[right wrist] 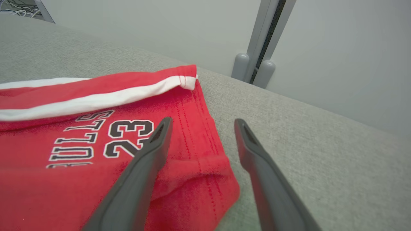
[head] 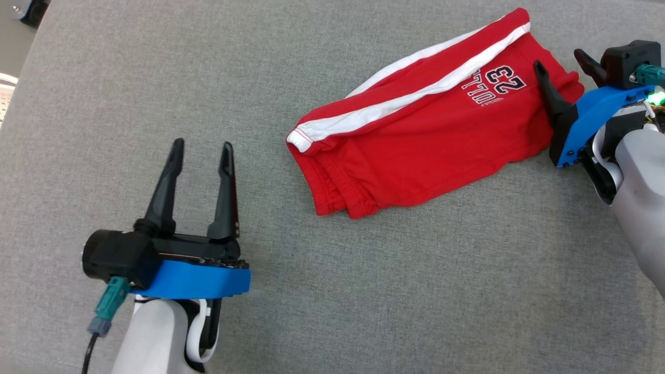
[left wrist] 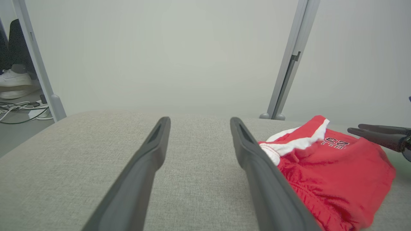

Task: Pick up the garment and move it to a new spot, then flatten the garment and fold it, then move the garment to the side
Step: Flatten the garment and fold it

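The garment (head: 421, 122) is a pair of red shorts with white side stripes and a "BULLS 23" print, folded flat on the grey cushion at upper right. My left gripper (head: 202, 148) stands open to the left of the shorts, apart from them, nothing between its fingers. My right gripper (head: 561, 59) is open at the shorts' right hem corner, one finger over the red cloth, the other beside it. In the left wrist view the garment (left wrist: 330, 166) lies right of my open left gripper (left wrist: 199, 120). The right wrist view shows the garment (right wrist: 96, 138) under my open right gripper (right wrist: 202, 120), holding nothing.
The grey fabric surface (head: 363, 291) spreads wide around the shorts. Its far edge meets a pale wall with a metal post (left wrist: 289, 64). White shoes (left wrist: 13, 81) and cables (left wrist: 22, 110) lie on the floor past the left edge.
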